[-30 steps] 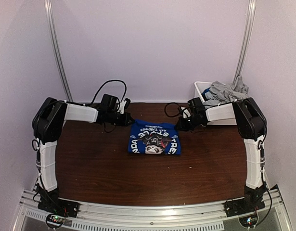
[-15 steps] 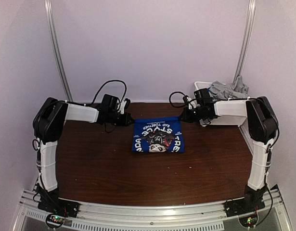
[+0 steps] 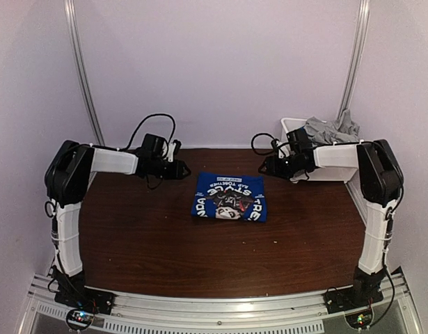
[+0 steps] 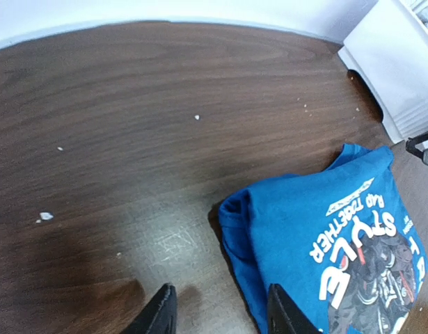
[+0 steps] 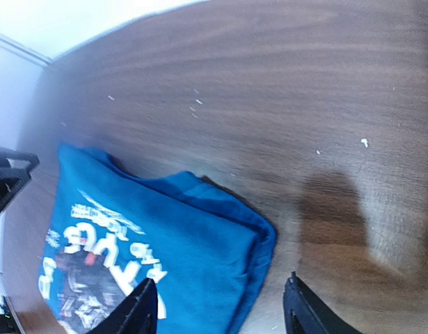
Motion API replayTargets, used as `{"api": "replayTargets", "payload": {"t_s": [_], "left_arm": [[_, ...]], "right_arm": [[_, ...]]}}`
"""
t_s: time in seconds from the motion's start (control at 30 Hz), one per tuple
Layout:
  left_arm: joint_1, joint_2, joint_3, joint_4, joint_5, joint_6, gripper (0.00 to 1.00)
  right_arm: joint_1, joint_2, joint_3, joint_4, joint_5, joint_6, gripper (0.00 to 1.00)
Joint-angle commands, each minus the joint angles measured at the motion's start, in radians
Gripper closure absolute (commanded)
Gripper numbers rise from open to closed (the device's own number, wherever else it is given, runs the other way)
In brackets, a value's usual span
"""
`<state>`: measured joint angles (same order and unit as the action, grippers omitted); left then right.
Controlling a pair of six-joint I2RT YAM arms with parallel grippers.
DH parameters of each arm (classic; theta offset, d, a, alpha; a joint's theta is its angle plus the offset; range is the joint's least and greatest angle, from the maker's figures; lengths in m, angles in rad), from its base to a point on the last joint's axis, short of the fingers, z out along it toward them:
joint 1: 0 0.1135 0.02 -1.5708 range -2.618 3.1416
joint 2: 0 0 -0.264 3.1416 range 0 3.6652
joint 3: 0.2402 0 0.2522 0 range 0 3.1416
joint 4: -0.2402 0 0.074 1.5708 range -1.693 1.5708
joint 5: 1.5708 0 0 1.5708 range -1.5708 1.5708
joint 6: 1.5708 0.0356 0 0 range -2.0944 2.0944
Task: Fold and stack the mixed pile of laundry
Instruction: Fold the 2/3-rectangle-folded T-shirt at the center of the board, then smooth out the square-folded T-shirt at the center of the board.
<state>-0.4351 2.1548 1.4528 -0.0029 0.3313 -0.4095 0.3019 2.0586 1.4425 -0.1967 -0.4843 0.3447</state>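
Dark wood table (image 3: 158,243), folded blue shirt (image 3: 230,197) centred, bin (image 3: 287,126) of grey garments (image 3: 325,129) at 2 o'clock, left gripper (image 3: 179,169) and right gripper (image 3: 265,169) flanking, jaws apart.

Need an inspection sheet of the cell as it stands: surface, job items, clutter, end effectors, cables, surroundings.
Surface: dark wood table, no spills seen.
Job's things: blue shirt with white print lies folded mid-table; grey clothes are heaped in the white bin at the far right corner.
Clutter: a few white specks scattered on the wood.
End effectors: left end effector is open and empty, near the shirt's left far corner; right end effector is open and empty, near its right far corner.
Cables: black cables loop above each wrist, clear of the shirt.
Surroundings: plain pale walls, two metal rails at the back.
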Motion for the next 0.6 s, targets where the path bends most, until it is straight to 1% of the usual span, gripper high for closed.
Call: {"api": "replayTargets", "payload": {"t_s": [0.0, 0.07, 0.17, 0.3, 0.47, 0.57], "left_arm": [[0.007, -0.166, -0.072, 0.075, 0.022, 0.028, 0.54], [-0.010, -0.180, -0.103, 0.116, 0.068, 0.031, 0.54], [-0.056, -0.146, -0.092, 0.155, 0.123, 0.036, 0.54], [-0.113, -0.044, 0.005, 0.187, 0.158, 0.012, 0.54], [-0.121, 0.123, 0.123, 0.277, 0.231, -0.098, 0.54], [-0.123, 0.219, 0.216, 0.255, 0.237, -0.129, 0.53]], "right_arm": [[-0.001, -0.179, -0.063, 0.079, -0.095, 0.006, 0.35], [0.004, -0.190, -0.086, 0.103, -0.144, 0.014, 0.36], [0.029, -0.153, -0.084, 0.139, -0.214, 0.036, 0.39], [0.077, -0.061, -0.031, 0.190, -0.277, 0.067, 0.41], [0.086, 0.086, 0.075, 0.231, -0.314, 0.109, 0.41], [0.084, 0.182, 0.146, 0.223, -0.314, 0.115, 0.41]]}}
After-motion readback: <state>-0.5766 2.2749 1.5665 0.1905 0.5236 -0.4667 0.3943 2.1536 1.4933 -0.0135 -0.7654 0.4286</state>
